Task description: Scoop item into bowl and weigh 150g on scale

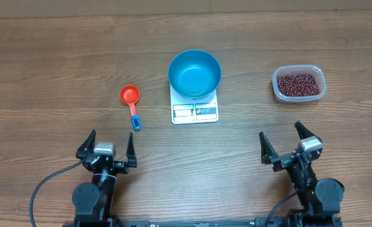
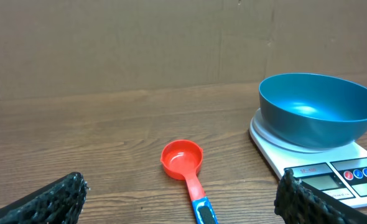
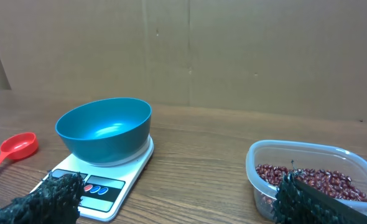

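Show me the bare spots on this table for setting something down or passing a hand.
Bare wood lies between the scale and the clear tub of beans, left of the red measuring scoop, and along the far edge behind everything. Narrower: the gap between scoop and scale. The blue bowl covers the scale's platform.

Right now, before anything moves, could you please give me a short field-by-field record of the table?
bowl: blue, empty, sitting on the scale
scale: white, carrying the bowl
beans: in clear tub, right of scale
scoop: red, blue-tipped handle, lying left of scale
left pincer: open, holding nothing
right pincer: open, holding nothing
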{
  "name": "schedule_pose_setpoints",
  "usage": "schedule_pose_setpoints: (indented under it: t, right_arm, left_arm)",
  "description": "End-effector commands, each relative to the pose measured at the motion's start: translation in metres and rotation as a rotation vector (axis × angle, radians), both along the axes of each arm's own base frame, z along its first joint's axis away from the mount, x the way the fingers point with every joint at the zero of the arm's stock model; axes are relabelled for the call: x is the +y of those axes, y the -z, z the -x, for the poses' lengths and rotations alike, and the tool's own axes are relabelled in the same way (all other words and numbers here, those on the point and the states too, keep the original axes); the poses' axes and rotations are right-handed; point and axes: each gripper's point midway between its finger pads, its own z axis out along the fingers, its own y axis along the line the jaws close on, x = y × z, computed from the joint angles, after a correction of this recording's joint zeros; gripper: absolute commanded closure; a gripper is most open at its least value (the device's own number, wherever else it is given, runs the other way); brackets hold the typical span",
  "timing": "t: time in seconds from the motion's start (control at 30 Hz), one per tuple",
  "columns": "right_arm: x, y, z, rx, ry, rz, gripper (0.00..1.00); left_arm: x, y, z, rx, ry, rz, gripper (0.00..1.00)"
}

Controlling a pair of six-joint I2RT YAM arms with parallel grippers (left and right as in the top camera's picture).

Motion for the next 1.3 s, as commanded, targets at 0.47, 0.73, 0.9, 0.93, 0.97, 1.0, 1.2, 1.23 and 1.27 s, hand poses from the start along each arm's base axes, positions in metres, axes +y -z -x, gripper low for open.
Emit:
schedule_pose_setpoints:
  t: [0.47, 0.73, 0.9, 0.93, 0.97, 1.0, 1.2, 1.23, 1.27]
  right_arm:
    - [0.002, 0.002, 0.001, -0.005, -0.011, 0.002, 0.0]
    - [0.002, 0.002, 0.001, -0.005, -0.011, 0.002, 0.0]
    - [0.002, 0.002, 0.001, -0.005, -0.011, 0.002, 0.0]
    - [0.002, 0.002, 0.001, -0.005, -0.011, 0.002, 0.0]
    - [0.002, 0.002, 0.001, -0.005, -0.011, 0.002, 0.0]
    - [0.002, 0.002, 0.001, -0.005, -0.011, 0.002, 0.0]
    - [0.002, 0.002, 0.001, -0.005, -0.011, 0.002, 0.0]
    - [0.002, 0.002, 0.001, -0.005, -0.011, 0.002, 0.0]
    - [0.002, 0.002, 0.001, -0.005, -0.011, 0.002, 0.0]
  left_arm:
    - [0.009, -0.025, 0.012, 0.036, -0.049, -0.002, 0.0]
    - [0.016, -0.06, 0.023, 0.005, -0.091, -0.006, 0.0]
    - [0.017, -0.08, 0.023, 0.005, -0.098, -0.003, 0.0]
    - [0.017, -0.083, 0.023, 0.015, -0.099, -0.003, 0.0]
    - [0.017, -0.086, 0.022, 0.028, -0.098, -0.003, 0.0]
    - [0.017, -0.089, 0.021, 0.046, -0.098, -0.004, 0.0]
    - [0.017, -0.117, 0.005, 0.179, -0.098, -0.011, 0.0]
    - [0.017, -0.122, 0.0, 0.207, -0.098, -0.012, 0.0]
    - [0.017, -0.127, -0.003, 0.233, -0.097, -0.013, 0.0]
